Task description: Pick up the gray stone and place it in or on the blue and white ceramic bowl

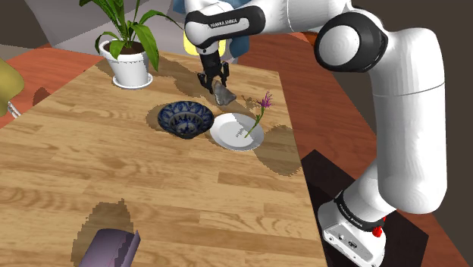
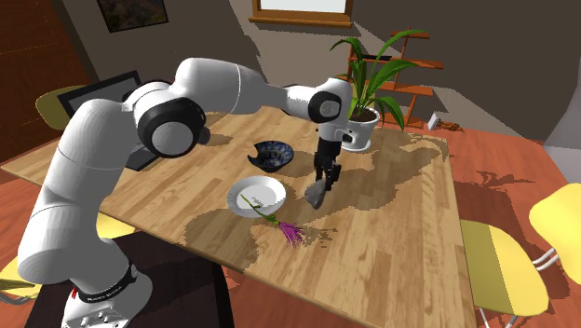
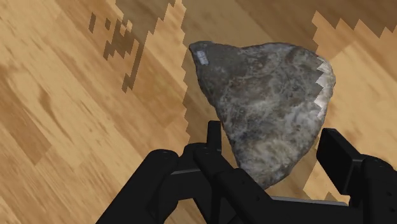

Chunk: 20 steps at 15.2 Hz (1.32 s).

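We judge the stone (image 3: 267,108) heavy, rigid, rough (good grip, no crushing); our fingers (image 3: 340,156) clench its narrow end, wide part overhanging the desk (image 3: 76,95).

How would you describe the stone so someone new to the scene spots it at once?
On the wooden table, look toward the end with the potted plant, just past the white plate and the blue patterned bowl. There the black gripper clasps a gray stone. It is the one rough, mottled, wedge-shaped lump among smooth round dishes.
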Available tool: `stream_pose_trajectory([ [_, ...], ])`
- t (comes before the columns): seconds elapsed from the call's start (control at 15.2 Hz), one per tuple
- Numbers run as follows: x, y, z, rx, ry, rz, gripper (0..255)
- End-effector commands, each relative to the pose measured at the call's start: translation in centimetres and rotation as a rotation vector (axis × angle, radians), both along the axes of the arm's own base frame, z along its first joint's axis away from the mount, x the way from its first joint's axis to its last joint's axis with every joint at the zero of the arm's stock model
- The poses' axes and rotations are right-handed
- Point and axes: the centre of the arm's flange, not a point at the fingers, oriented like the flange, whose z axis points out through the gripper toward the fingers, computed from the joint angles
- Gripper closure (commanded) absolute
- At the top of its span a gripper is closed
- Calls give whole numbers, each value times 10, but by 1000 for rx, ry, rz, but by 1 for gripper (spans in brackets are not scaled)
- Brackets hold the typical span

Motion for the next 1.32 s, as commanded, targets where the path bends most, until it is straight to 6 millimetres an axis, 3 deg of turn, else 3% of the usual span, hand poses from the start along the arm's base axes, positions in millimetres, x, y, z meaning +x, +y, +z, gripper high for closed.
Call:
stream_pose_trajectory([
  [0.0,0,-1,12,0,0,0,255],
  [1.25,0,-1,110,0,0,0,255],
])
